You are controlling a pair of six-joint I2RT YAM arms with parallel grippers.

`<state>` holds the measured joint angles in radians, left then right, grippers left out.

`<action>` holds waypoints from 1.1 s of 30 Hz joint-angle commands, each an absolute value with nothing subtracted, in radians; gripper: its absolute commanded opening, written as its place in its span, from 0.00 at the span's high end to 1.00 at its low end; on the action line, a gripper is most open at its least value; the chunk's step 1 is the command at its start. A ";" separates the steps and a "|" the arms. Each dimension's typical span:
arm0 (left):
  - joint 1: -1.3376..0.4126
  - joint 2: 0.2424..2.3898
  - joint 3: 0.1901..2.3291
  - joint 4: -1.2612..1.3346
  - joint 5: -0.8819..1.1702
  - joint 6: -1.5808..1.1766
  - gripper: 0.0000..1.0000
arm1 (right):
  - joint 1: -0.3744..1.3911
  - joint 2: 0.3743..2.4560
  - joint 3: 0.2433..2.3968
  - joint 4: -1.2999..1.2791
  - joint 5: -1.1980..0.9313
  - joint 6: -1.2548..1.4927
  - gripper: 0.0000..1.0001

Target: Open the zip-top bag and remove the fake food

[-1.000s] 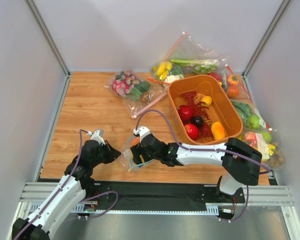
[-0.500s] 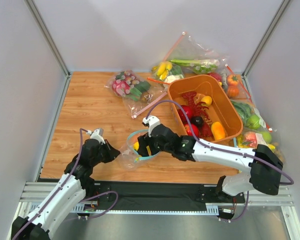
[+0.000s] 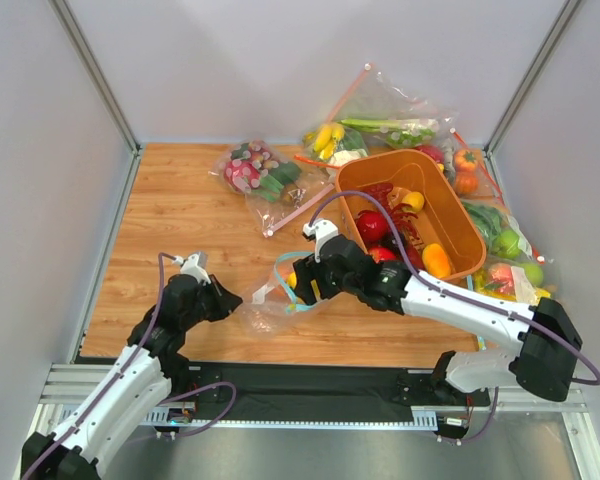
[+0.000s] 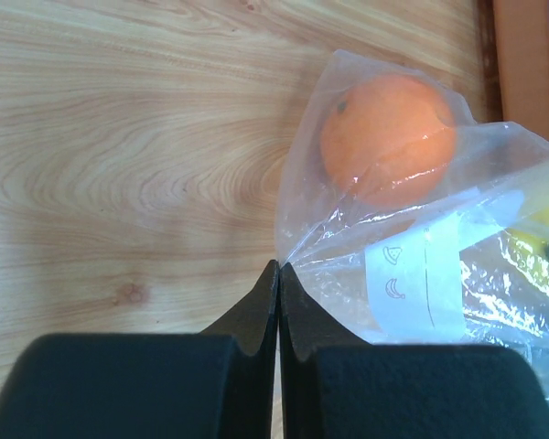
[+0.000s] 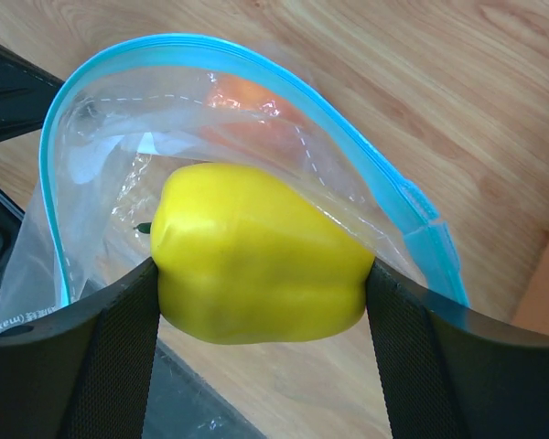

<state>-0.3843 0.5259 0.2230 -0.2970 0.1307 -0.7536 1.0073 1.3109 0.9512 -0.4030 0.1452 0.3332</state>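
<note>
The zip-top bag lies on the wood between my two grippers, its teal zip strip gaping in a wide loop. My left gripper is shut on a corner of the bag's clear film, beside the white label. An orange piece of fake food sits inside the bag. My right gripper is shut on a yellow piece of fake food, held at the bag's open mouth. In the top view the right gripper is just left of the orange bin.
The orange bin at the right holds round red fruit, a dark one, an orange one and a red lobster. Other filled clear bags lie at the back and along the right wall. The table's near edge is close in front of the bag.
My right gripper has moved right and away from the near edge with the yellow piece, out through the bag's mouth, drawing the bag along. The left gripper has stayed shut, hardly moving.
</note>
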 commanded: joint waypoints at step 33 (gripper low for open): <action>-0.376 0.759 0.380 -0.256 0.054 -0.629 1.00 | 0.842 1.181 1.265 -0.524 -0.140 0.238 0.70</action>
